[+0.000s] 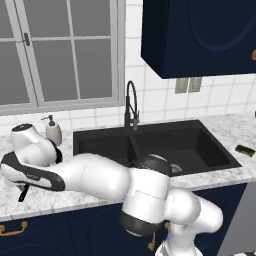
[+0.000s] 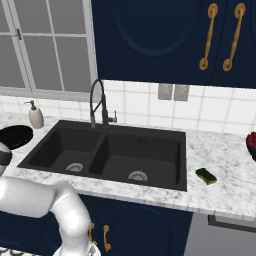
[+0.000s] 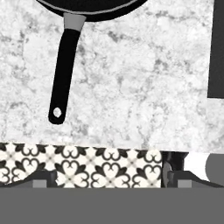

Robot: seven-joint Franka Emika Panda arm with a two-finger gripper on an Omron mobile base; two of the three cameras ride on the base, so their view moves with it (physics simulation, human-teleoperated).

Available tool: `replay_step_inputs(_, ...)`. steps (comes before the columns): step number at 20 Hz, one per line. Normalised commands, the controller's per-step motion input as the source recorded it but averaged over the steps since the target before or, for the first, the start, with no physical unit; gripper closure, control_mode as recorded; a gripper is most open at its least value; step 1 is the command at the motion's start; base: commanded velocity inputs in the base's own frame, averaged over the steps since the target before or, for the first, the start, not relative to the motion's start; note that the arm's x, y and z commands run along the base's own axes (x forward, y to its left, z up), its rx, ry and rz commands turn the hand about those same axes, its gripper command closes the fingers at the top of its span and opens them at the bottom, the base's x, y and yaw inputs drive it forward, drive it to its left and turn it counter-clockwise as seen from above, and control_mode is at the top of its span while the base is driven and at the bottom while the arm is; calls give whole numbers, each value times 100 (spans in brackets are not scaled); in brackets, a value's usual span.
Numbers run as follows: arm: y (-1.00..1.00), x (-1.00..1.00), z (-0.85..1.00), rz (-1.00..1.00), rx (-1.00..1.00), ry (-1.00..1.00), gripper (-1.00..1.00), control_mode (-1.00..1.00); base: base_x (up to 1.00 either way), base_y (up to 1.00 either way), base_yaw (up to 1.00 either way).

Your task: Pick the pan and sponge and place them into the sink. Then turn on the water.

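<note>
Jaws spread as wide as they go and holding nothing, hanging above the white-and-grey marbled stone surface [image 3: 144, 87] to the left of the sink. Looking down from the hand, the round, shallow, black frying pan [image 3: 89, 8] sits on that surface with its long straight black handle [image 3: 64, 74] pointing toward the counter's front edge, a hanging hole at its end. From the right base camera, the pan [image 2: 15, 136] shows as a dark disc just left of the large black double-basin sink [image 2: 107, 152], near the cream soap dispenser bottle [image 2: 35, 116].

Over on the far side, the small rectangular yellow-green sponge with a darker green face [image 2: 206, 175] lies flat on the counter, just beside the sink's right rim and well apart from the pan.

Handling call: the pan looks rigid and fairly heavy, its weight in the bowl, so a pinch across the handle close to the pan body should tip least; the smooth handle could twist in a loose grip. The sponge should be light and squashy, easy to take across its narrow sides.

Count: one pan, one sponge, one soap bottle, two basins with a silver drain each, one tall black arched spring-neck faucet [image 2: 97, 102], no water running.
</note>
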Motion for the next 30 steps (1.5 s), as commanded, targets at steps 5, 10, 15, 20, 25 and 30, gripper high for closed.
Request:
replay_step_inputs(5, 21, 24, -15, -2, 0, 0, -100, -100, 0, 0, 0)
replay_step_inputs(10, 18, 25, -28, -1, 0, 0, -100, -100, 0, 0, 0)
replay_step_inputs(15, 7, 29, -42, -1, 0, -2, -100, -100, 0, 0, 0)
replay_step_inputs(20, 22, 33, -33, -5, 0, -2, -100, -100, 0, 0, 0)
replay_step_inputs(25, 33, 27, -34, -7, 0, -2, -100, -100, 0, 0, 0)
replay_step_inputs(30, 10, 24, -36, -6, 0, -1, -100, -100, 0, 0, 0)
